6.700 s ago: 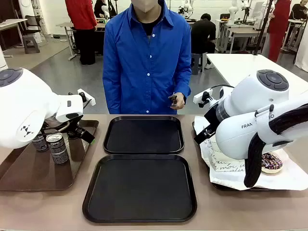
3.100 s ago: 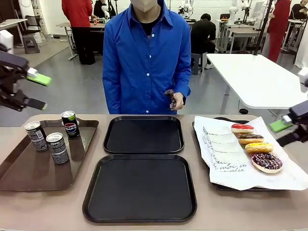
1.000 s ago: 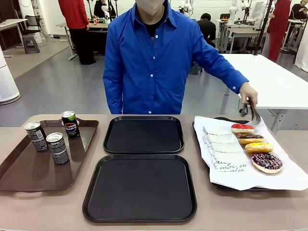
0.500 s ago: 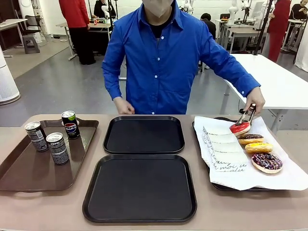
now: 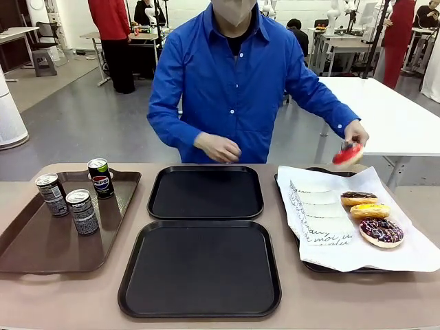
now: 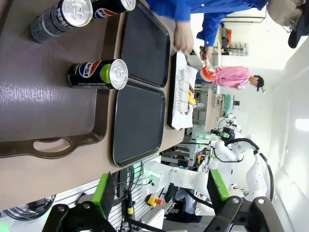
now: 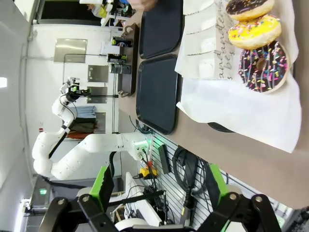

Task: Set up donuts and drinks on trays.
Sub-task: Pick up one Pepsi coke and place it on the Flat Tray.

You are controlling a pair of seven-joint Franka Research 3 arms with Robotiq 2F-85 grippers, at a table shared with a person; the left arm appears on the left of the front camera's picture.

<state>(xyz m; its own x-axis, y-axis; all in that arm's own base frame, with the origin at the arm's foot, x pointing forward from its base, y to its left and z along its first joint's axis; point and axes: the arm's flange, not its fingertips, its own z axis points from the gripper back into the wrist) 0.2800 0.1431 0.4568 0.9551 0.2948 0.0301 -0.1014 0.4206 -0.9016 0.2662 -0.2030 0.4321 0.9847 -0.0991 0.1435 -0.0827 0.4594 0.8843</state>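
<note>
Red-glazed ring donut [image 5: 348,153] up in the air now, held at the person's raised hand [image 5: 356,132] above the far corner of the white-paper-lined tray [image 5: 278,184]. The grip itself is blurred. That arm is stretched out sideways, blue sleeve straight. The other hand [image 5: 218,148] hangs with fingers curled, just behind the far black plastic tray [image 5: 205,192].

On the crinkled paper lie three glossy rings in a row: chocolate-glazed donut [image 5: 358,199], yellow sprinkled donut [image 5: 369,211] and dark sprinkled donut [image 5: 381,232], with flat white paper sleeves [image 5: 313,206] stacked beside them.

The near black plastic tray [image 5: 200,269] sits mid-tabletop [image 5: 69,295], touching the far one. Both are smooth and matte, with rounded corners and raised rims.

Over on the brown tray [image 5: 41,247], three slim aluminium cans stand upright with shiny silver tops: the black Pepsi can [image 5: 101,178] at the back and two grey-black patterned cans [image 5: 82,211] nearer.

The left end effector [image 6: 159,186] has its green-padded jaws spread wide, gripping nothing, raised clear of the brown tray. The right end effector [image 7: 158,186] is just as wide apart and empty, off the edge of the tabletop beyond the donuts.
</note>
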